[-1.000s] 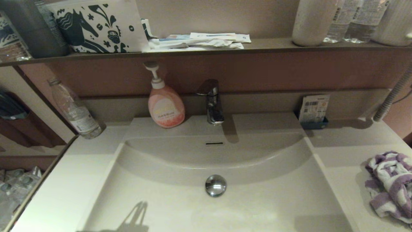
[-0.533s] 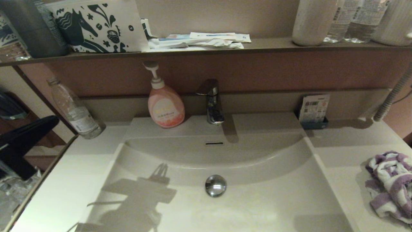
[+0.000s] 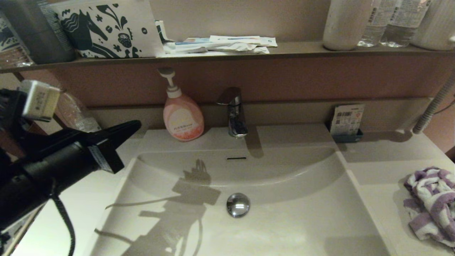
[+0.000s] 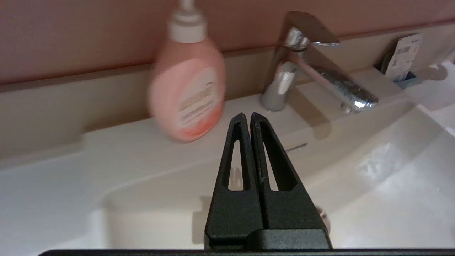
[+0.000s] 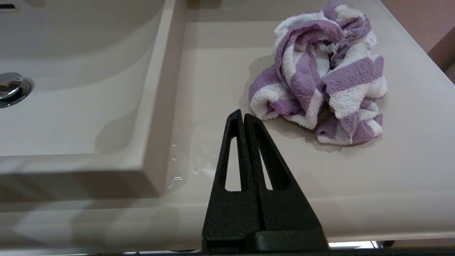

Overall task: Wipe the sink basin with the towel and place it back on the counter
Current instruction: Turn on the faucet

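Note:
The cream-white sink basin (image 3: 284, 217) fills the middle of the head view, with its chrome drain plug (image 3: 238, 204) and slot overflow (image 3: 236, 158). The purple and white striped towel (image 3: 432, 204) lies crumpled on the counter (image 3: 384, 160) at the right, also seen as the towel (image 5: 320, 81) in the right wrist view. My left gripper (image 3: 137, 125) hangs shut and empty above the basin's left rim, pointing toward the soap bottle; its tips (image 4: 247, 115) are pressed together. My right gripper (image 5: 240, 114) is shut and empty, low over the counter's front edge, short of the towel; it is out of the head view.
A pink pump soap bottle (image 3: 182, 115) and a chrome faucet (image 3: 234, 112) stand behind the basin. A clear water bottle (image 3: 76, 115) leans at the back left, partly hidden by my left arm. A card holder (image 3: 346, 122) sits at the back right. The dark shelf (image 3: 227, 55) above carries bottles and packets.
My left arm has come in from the left edge and swung right over the basin's left rim, casting a growing shadow in the bowl. The towel has not moved.

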Tool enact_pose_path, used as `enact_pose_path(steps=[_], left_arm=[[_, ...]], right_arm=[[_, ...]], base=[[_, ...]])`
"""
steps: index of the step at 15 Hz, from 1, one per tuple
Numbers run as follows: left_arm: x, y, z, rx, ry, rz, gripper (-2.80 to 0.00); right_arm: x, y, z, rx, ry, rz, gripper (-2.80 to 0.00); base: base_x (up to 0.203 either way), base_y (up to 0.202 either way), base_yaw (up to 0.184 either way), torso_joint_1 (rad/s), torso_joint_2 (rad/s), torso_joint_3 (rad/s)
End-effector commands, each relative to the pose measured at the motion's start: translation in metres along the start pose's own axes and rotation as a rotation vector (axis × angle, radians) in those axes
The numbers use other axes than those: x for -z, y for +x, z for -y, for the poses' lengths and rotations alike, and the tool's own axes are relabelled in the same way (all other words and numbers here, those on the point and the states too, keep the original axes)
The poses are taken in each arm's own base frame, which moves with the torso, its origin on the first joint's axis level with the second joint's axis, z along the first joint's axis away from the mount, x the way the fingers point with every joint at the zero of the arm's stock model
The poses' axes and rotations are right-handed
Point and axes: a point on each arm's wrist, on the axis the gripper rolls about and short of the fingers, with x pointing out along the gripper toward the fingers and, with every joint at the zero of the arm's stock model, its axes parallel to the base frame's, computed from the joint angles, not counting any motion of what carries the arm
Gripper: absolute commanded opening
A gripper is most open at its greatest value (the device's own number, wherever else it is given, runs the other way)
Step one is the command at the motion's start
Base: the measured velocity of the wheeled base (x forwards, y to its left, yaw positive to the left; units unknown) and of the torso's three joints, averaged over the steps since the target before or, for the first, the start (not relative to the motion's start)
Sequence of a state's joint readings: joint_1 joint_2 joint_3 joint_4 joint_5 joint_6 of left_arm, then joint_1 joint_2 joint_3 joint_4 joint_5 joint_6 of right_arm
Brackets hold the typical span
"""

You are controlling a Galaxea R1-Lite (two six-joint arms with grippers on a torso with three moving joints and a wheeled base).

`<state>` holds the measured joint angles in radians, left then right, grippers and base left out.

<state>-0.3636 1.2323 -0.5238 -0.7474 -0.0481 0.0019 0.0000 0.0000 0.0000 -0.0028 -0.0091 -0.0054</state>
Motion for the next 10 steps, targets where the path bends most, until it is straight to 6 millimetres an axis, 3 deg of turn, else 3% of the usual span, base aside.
enact_pose_path(steps=[1, 10], left_arm=[[0.017, 0.030, 0.013, 0.041, -0.004, -0.057, -2.80], [0.033, 0.097, 0.025, 0.044, -0.035, 0.010, -2.80]], right_arm=[[0.000, 0.000, 0.000, 0.000, -0.001, 0.000, -2.80], [0.000, 0.000, 0.000, 0.002, -0.001, 0.000, -2.80]], base=[[0.000, 0.000, 0.000, 0.000, 0.00, 0.000], [0.000, 0.000, 0.000, 0.000, 0.00, 0.000]])
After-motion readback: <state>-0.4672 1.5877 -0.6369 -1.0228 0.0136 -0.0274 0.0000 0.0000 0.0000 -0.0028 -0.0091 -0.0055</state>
